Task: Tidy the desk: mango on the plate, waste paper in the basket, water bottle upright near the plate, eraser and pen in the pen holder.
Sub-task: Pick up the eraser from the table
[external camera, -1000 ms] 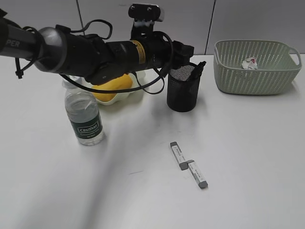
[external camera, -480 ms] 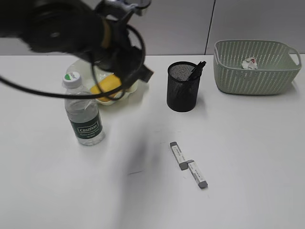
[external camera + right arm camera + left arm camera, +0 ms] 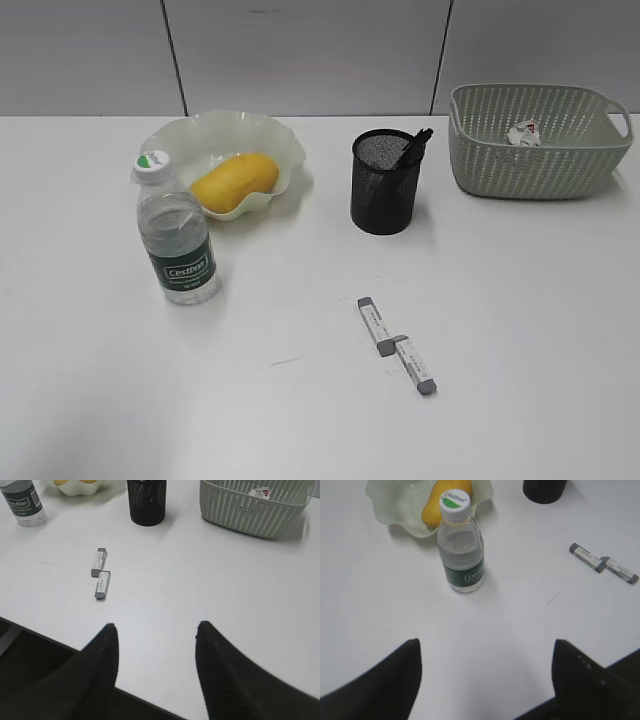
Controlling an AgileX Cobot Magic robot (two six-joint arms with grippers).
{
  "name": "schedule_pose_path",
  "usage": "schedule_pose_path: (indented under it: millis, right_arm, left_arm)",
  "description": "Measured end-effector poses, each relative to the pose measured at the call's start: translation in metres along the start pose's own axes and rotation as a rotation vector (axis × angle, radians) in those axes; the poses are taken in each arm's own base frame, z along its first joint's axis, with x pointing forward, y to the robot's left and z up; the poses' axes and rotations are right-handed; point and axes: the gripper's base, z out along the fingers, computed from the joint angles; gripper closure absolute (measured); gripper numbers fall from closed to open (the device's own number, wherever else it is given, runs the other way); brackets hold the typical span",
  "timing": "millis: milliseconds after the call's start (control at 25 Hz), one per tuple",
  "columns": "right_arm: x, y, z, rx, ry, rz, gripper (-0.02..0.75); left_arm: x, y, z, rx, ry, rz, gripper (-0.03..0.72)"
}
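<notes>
A plain pale grey panelled wall [image 3: 300,55] with thin dark vertical seams stands behind the white bench.

office-like desk setup, likely lab test station; broad white desk [image 3: 520,330] against grey panelled partition wall [image 3: 300,55]; black mesh pen holder [image 3: 384,185] with pen [image 3: 413,146]; two erasers [image 3: 396,344] on top; small green basket [image 3: 538,140] holding waste paper [image 3: 523,132]

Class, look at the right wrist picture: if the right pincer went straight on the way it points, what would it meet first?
Most likely the bare desk just ahead of the right pincer. The basket lies farther on, though depth is hard to judge.
</notes>
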Motion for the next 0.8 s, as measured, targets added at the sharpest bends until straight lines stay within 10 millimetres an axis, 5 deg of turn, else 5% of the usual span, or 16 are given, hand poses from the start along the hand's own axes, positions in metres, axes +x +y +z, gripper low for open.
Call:
schedule_pose_path:
  millis: [160, 320, 800]
  right_arm:
    - [0.0, 0.0, 0.0, -0.001, 0.0, 0.001, 0.358]
    - [0.0, 0.0, 0.0, -0.001, 0.0, 0.001, 0.365]
    - [-0.002, 0.0, 0.0, -0.004, -0.009, 0.002, 0.367]
  left_arm:
    - [0.038, 0.013, -0.04, 0.064, -0.037, -0.009, 0.061]
    - [0.072, 0.023, -0.057, 0.104, -0.053, -0.011, 0.085]
    - [0.091, 0.03, -0.074, 0.138, -0.168, -0.021, 0.127]
